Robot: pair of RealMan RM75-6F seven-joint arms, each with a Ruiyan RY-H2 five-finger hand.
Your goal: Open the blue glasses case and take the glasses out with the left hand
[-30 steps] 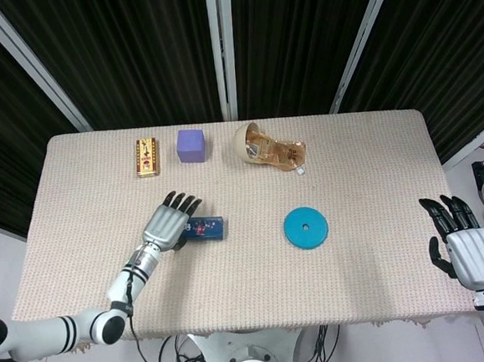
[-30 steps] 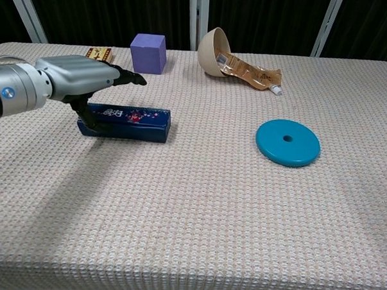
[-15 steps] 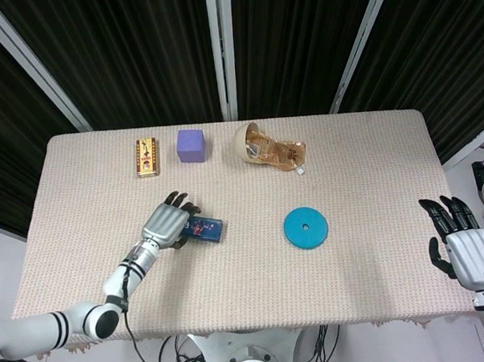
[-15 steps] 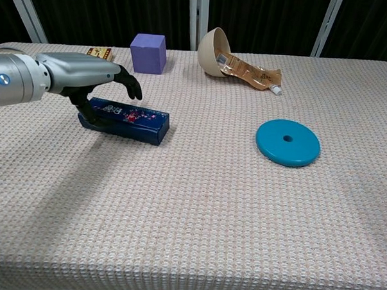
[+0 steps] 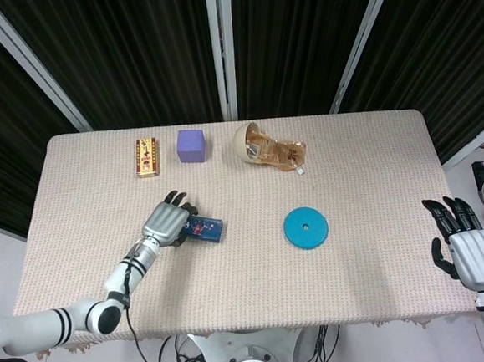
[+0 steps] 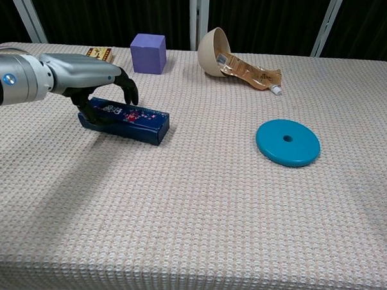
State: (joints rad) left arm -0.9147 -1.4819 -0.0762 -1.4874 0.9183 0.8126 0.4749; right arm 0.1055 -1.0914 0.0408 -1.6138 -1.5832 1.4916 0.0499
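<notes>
The blue glasses case lies closed on the table, left of centre, its right end turned slightly toward me. My left hand covers the case's left end. Its fingers curl down over the far edge and the thumb sits against the near side, but it does not grip the case yet. The glasses are hidden inside. My right hand hangs off the table's right front corner, fingers apart and holding nothing; the chest view does not show it.
A blue disc lies right of centre. Along the back stand a gold box, a purple cube, and a tipped beige bowl with a wrapper spilling out.
My left hand's fingers have curled from straight down over the case's far edge, and the case has turned slightly. The right hand has barely shifted.
</notes>
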